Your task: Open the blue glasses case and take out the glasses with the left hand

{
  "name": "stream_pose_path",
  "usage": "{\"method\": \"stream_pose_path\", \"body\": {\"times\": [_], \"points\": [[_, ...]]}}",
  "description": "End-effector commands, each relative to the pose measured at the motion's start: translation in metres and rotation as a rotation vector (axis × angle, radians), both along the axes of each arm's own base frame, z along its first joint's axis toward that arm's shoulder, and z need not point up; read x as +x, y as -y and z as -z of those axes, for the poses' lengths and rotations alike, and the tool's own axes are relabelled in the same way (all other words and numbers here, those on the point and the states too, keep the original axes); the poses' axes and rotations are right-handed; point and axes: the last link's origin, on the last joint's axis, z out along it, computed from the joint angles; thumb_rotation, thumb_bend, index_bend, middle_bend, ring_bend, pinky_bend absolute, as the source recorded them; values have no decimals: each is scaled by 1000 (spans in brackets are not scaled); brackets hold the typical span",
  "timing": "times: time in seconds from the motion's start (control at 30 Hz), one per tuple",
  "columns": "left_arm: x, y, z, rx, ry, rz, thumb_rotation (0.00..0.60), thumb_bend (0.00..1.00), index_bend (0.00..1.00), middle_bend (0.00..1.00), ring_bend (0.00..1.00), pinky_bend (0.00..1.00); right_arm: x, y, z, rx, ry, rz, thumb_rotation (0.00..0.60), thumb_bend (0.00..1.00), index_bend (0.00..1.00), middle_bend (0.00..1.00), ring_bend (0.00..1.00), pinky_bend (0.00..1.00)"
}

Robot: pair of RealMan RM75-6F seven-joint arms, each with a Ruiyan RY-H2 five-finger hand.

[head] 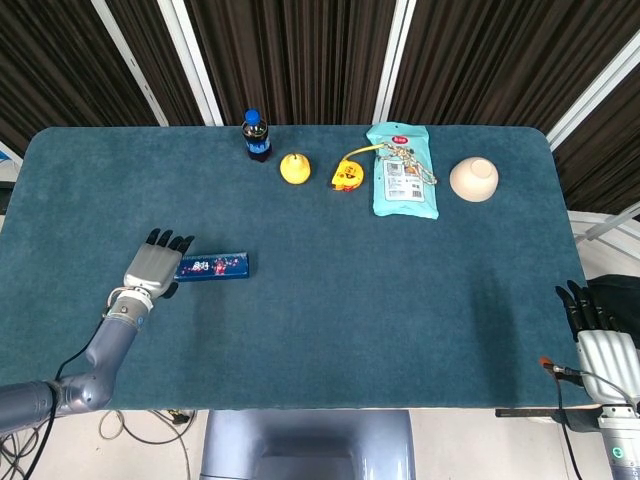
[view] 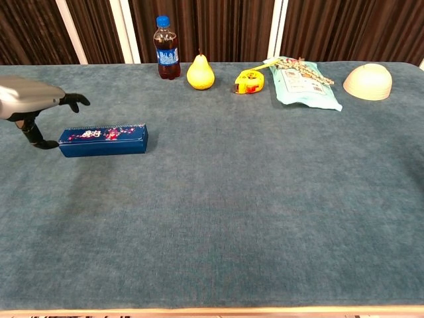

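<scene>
We see the left robot hand low over the bench near its left edge, palm down, fingers stretched apart and holding nothing, its forearm running back toward the near left corner. The right robot hand hangs off the bench beyond the near right corner, dark fingers pointing up, nothing in its grasp.

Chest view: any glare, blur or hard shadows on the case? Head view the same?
Chest view: blue glasses case sharp, print readable, no glare, only a soft shadow under it; left hand is cut by the frame edge. Head view: even light, case smaller but crisp; right hand dark at the table's edge.
</scene>
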Motion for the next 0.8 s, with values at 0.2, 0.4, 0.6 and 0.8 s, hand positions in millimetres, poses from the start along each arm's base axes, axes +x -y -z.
{"method": "stream_pose_path", "body": {"times": [0.2,0.4,0.6,0.8], "points": [[-1,5,9,23,12,24,600,339,0,278,0,90,0,0,0,0,3,1,600,140,0,0,0,215],[1,3,15,24,9,29,600,350,0,284,0,90,0,0,0,1,5,3,600,144,0,0,0,215],[2,1,18,26,3,31,600,351,0,284,0,90,0,0,0,2,8,5,600,151,0,0,0,215],[3,-2,21,26,1,27,600,350,0,285,0,90,0,0,0,1,8,7,600,154,0,0,0,215]]}}
